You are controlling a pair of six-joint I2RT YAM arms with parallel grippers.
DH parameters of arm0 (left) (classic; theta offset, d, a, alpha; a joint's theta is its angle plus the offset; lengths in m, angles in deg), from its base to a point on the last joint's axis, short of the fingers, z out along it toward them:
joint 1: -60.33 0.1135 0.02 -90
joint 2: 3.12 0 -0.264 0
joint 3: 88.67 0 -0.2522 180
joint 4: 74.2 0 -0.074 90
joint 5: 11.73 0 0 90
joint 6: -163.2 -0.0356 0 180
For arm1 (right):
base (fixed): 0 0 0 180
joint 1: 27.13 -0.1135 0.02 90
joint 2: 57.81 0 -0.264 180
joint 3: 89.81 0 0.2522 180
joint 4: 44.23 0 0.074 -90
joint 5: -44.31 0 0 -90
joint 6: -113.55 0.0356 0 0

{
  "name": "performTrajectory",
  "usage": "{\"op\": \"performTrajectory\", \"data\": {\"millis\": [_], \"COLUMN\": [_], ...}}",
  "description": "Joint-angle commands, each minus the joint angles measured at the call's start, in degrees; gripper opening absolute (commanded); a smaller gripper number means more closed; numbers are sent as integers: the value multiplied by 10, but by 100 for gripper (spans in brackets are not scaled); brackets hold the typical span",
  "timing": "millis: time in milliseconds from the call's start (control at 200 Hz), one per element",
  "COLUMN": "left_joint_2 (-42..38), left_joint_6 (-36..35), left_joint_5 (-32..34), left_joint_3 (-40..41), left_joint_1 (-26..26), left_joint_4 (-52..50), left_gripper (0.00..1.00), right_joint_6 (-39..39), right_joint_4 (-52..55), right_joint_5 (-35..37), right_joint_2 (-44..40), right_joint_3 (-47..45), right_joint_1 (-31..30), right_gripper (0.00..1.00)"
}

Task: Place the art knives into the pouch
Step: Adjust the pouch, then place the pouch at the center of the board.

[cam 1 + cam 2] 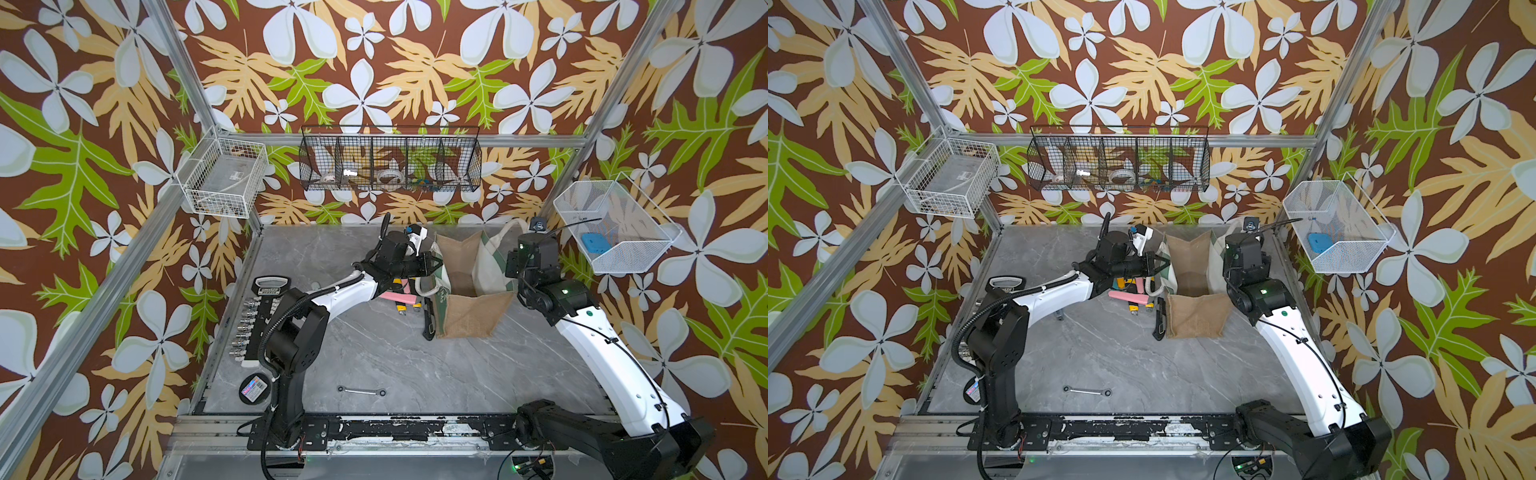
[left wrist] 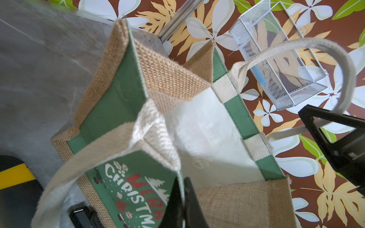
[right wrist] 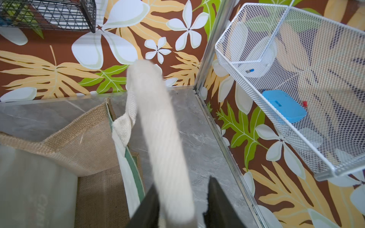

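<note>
The pouch (image 1: 471,320) stands upright and open at the back middle of the table, also seen in a top view (image 1: 1198,316). My left gripper (image 2: 184,197) is shut on the rim of its green Christmas panel (image 2: 136,183), at the pouch's left wall (image 1: 436,264). My right gripper (image 3: 183,183) is open, its jaws either side of a white rope handle (image 3: 158,128) with a gap on one side. A long black cutter (image 1: 429,323), apparently the art knife, lies on the table against the pouch's left side (image 1: 1158,322).
Pink and yellow-handled tools (image 1: 401,298) lie under my left arm. A wrench (image 1: 361,390), a socket rack (image 1: 257,324) and a round tin (image 1: 254,388) sit nearer the front. Wire baskets hang at left (image 1: 222,178), back (image 1: 390,160) and right (image 1: 615,226).
</note>
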Motion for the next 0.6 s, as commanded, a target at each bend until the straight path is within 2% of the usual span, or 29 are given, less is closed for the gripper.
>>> {"op": "performTrajectory", "data": {"millis": [0, 95, 185, 305, 551, 571, 596], "left_joint_2": [-5, -5, -4, -6, -7, -8, -9], "left_joint_6": [-12, -10, -13, -13, -17, -20, -24], "left_joint_5": [8, 4, 3, 3, 8, 6, 5], "left_joint_3": [-7, -8, -8, -10, -21, -22, -23], "left_joint_1": [-1, -1, -1, -1, -1, 0, 1], "left_joint_4": [-2, -2, -4, -4, -6, -6, -6], "left_gripper": [0, 0, 0, 0, 0, 8, 22], "right_joint_6": [22, 22, 21, 20, 26, 26, 26], "right_joint_4": [17, 28, 33, 27, 11, 11, 11], "right_joint_5": [9, 3, 4, -20, -139, -144, -148], "right_joint_2": [5, 12, 17, 14, 13, 13, 12], "right_joint_3": [8, 17, 21, 17, -2, -4, -8], "right_joint_1": [2, 3, 3, 5, 4, 4, 4], "right_gripper": [56, 78, 87, 91, 91, 91, 91]}}
